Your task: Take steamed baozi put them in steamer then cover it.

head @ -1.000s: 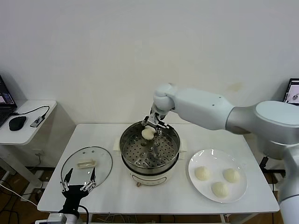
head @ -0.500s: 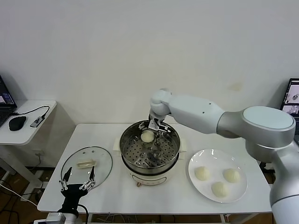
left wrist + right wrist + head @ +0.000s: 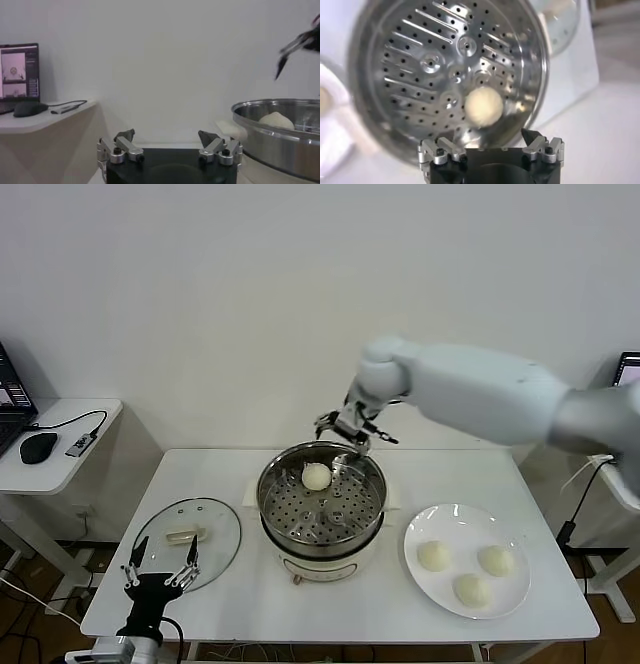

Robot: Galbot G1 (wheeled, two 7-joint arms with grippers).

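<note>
The steamer [image 3: 322, 504] stands mid-table, and one steamed baozi [image 3: 316, 476] rests on its perforated tray near the far side. My right gripper [image 3: 355, 427] hangs open and empty above the steamer's far rim. In the right wrist view it [image 3: 480, 140] looks down on that baozi [image 3: 484, 106] lying free. Three more baozi [image 3: 433, 556] [image 3: 494, 559] [image 3: 468, 589] lie on a white plate [image 3: 417, 527] to the right. The cover [image 3: 215, 529], a glass lid, lies flat to the left. My left gripper [image 3: 160, 576] sits open just in front of the cover.
A side table [image 3: 70, 459] at the left holds a mouse [image 3: 37, 447] and a cable. A screen edge [image 3: 628, 374] shows at the far right. In the left wrist view the steamer [image 3: 280, 147] lies close, off to one side.
My right gripper opened and left the baozi on the steamer tray, then rose up and back over the far rim. The left gripper drifted slightly up and to the left.
</note>
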